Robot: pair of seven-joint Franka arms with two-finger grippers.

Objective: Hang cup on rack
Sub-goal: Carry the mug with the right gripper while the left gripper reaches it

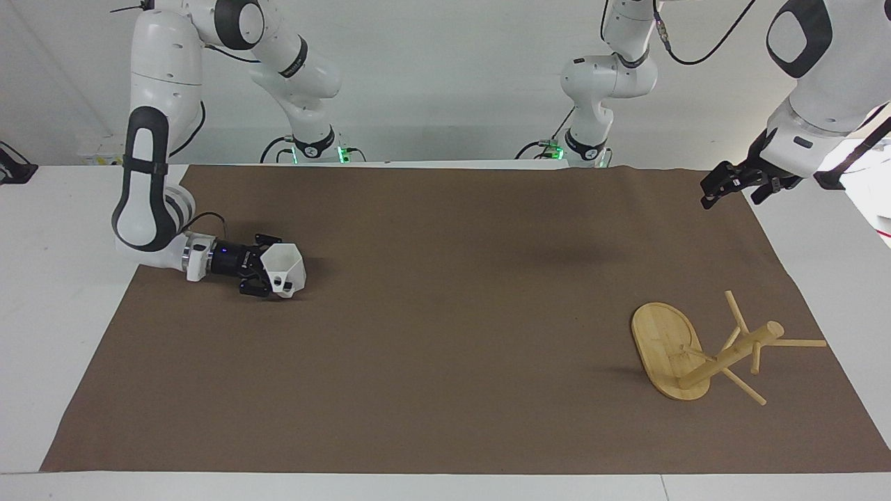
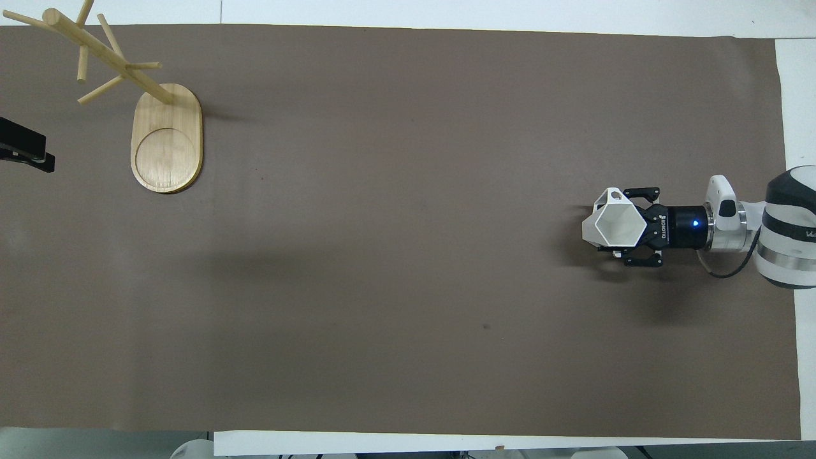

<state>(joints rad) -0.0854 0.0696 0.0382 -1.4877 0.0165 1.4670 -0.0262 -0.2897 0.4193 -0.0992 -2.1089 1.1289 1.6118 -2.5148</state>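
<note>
1. one white cup [image 1: 284, 268] [image 2: 611, 225].
2. one bamboo rack [image 1: 696, 351] [image 2: 143, 108], with five thin pegs countable on its post.
3. one brown mat [image 1: 452, 313] [image 2: 382, 255] on the table.
4. two robot arms, each with one gripper: right gripper [image 1: 268, 273] [image 2: 628, 226], left gripper [image 1: 717, 188] [image 2: 25, 153].

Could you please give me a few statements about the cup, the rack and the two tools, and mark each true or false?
1. The right tool is shut on the cup. True.
2. The cup hangs on a peg of the rack. False: it is at the right arm's end of the mat, far from the rack.
3. The rack stands upright on its base. True.
4. The left tool holds the rack. False: it waits in the air, open, apart from the rack.
</note>
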